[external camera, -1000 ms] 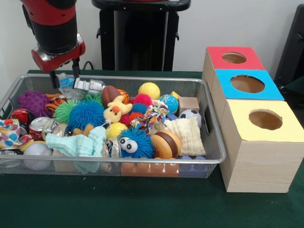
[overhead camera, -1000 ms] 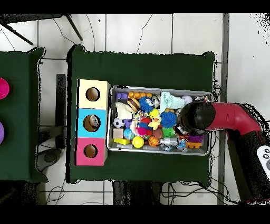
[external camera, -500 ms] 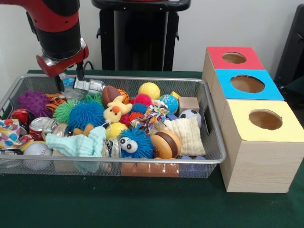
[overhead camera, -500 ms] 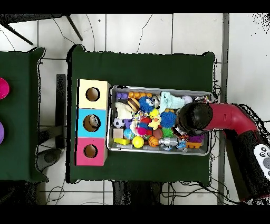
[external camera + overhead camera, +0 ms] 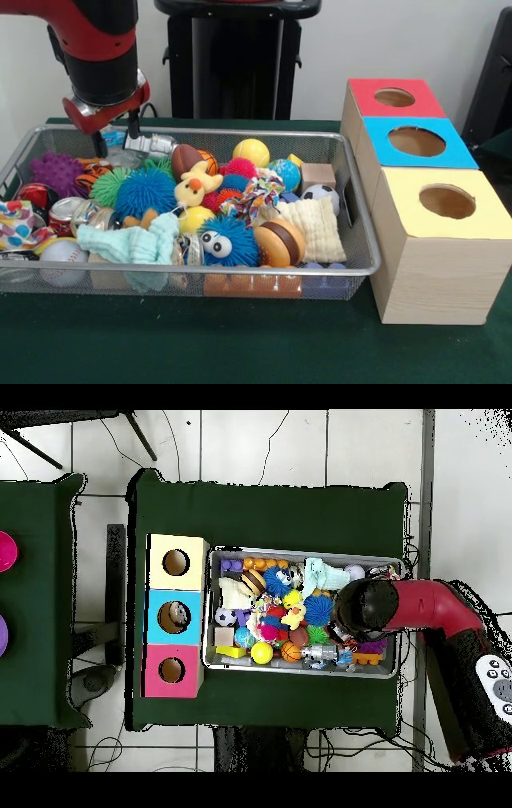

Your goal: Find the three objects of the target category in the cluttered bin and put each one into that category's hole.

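A wire mesh bin (image 5: 240, 131) holds a jumble of toys: a yellow ball (image 5: 251, 151), a football (image 5: 186, 158), a soccer ball (image 5: 322, 193), a baseball (image 5: 62, 258), a blue koosh ball (image 5: 148, 192), a purple spiky ball (image 5: 56, 172), crushed cans (image 5: 150, 144) and a duck plush (image 5: 192, 188). My gripper (image 5: 116, 138) hangs open over the bin's back left corner, just above the clutter, gripping nothing. In the overhead view the arm's head (image 5: 362, 608) covers the fingers. Red (image 5: 368, 90), blue (image 5: 384, 133) and yellow (image 5: 408, 189) boxes each have a round hole.
The three boxes stand in a row right of the bin, and in the overhead view left of the bin's rim (image 5: 305, 674). A burger toy (image 5: 278, 242), a cream cloth (image 5: 316, 226) and a blue fuzzy toy with eyes (image 5: 224, 240) lie near the front rim.
The arm has drifted slightly right over the bin's back left corner and lowered a little. The toys have not moved.
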Available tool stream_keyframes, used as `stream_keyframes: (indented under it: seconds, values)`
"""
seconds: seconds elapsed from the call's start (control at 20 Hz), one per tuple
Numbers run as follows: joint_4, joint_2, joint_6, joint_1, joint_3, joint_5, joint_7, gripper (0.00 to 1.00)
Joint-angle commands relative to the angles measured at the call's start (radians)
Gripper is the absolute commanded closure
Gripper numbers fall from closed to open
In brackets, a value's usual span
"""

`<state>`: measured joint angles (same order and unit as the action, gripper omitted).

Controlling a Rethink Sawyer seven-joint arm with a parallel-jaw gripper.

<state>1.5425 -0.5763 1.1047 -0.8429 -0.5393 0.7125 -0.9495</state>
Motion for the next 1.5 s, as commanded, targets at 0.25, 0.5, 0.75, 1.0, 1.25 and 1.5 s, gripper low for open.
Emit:
stream_keyframes:
  seconds: [0.25,0.5,0.75,1.0,1.25,1.5]
  values:
    - [-0.063,0.004,0.145,0.004,-0.004,0.093,0.308,0.0]
    - [-0.055,-0.002,0.162,0.0,-0.004,0.1,0.301,0.0]
    - [-0.032,-0.009,0.158,-0.013,-0.01,0.105,0.302,0.0]
    - [0.016,0.011,0.101,-0.016,-0.004,0.099,0.234,0.0]
    - [0.026,0.039,0.05,-0.022,0.006,0.121,0.204,0.0]
    - [0.033,0.052,0.037,-0.027,0.017,0.134,0.19,0.0]
